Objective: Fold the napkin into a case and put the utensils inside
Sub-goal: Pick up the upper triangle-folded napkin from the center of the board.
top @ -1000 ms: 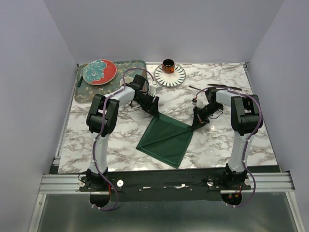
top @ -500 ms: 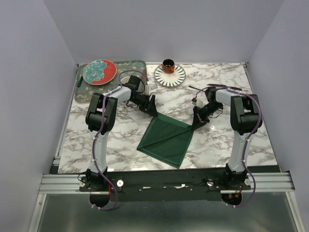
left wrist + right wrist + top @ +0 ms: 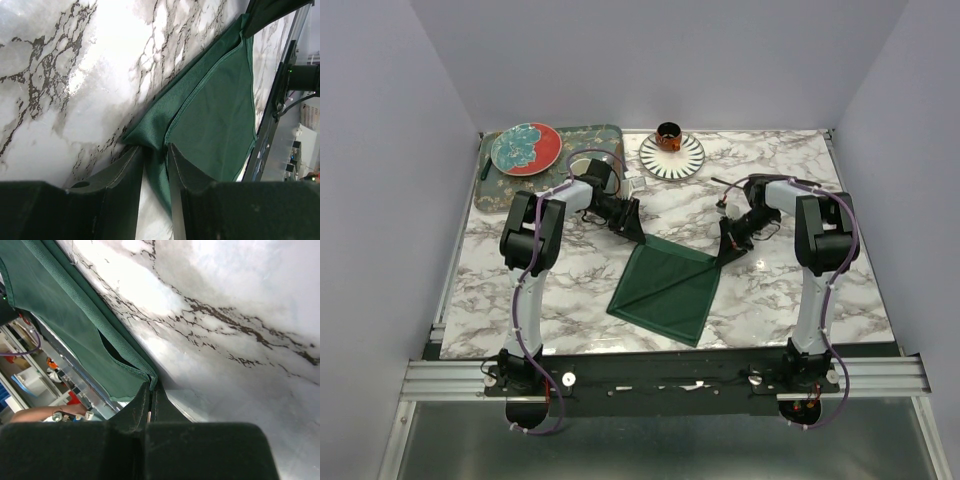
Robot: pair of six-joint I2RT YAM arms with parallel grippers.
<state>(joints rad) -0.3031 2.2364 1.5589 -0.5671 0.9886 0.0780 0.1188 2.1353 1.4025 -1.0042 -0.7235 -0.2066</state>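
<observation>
Green napkin (image 3: 665, 290) is being clamped at its far corners, left gripper (image 3: 156, 150), right gripper (image 3: 151, 390) — uneven pulling is risking a slipped hem.

A robot test lab is shown. Plain pale purple walls (image 3: 650, 60) are set close around a small marble-look table (image 3: 770, 300). A left robot arm (image 3: 530, 240) and a right robot arm (image 3: 825, 240) are bolted to a metal rail (image 3: 660, 375) at its near edge. A tray (image 3: 602, 135), a red plate (image 3: 548, 158), a striped plate (image 3: 688, 158) and a cup (image 3: 668, 135) are laid out at the back.
</observation>
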